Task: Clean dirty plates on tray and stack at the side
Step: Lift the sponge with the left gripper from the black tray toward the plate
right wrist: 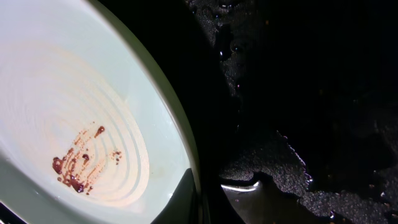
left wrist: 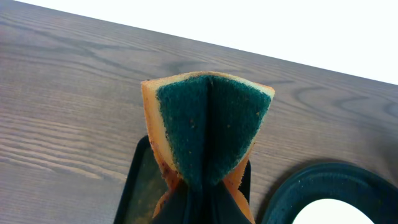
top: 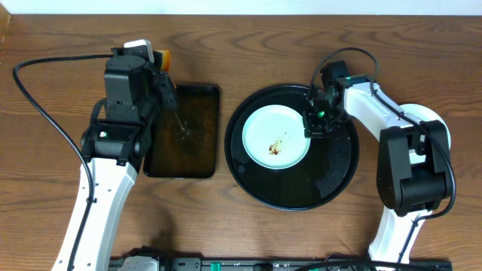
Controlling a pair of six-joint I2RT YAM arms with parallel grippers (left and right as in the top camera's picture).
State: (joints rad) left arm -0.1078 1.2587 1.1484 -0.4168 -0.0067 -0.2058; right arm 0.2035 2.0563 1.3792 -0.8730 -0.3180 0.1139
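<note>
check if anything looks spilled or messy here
Yes. The plate has a brown sauce smear near its middle. Beside it, the tray shows wet patches and droplets in the right wrist view. The sponge tray carries a brownish film. The sponge is folded in the left hand, not damaged.

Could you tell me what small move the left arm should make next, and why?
Probably lower the sponge straight down into the dark tray beneath it to wet it. The left hand pinches it folded above the rectangular tray, while the right hand seems to grip the plate's rim.
</note>
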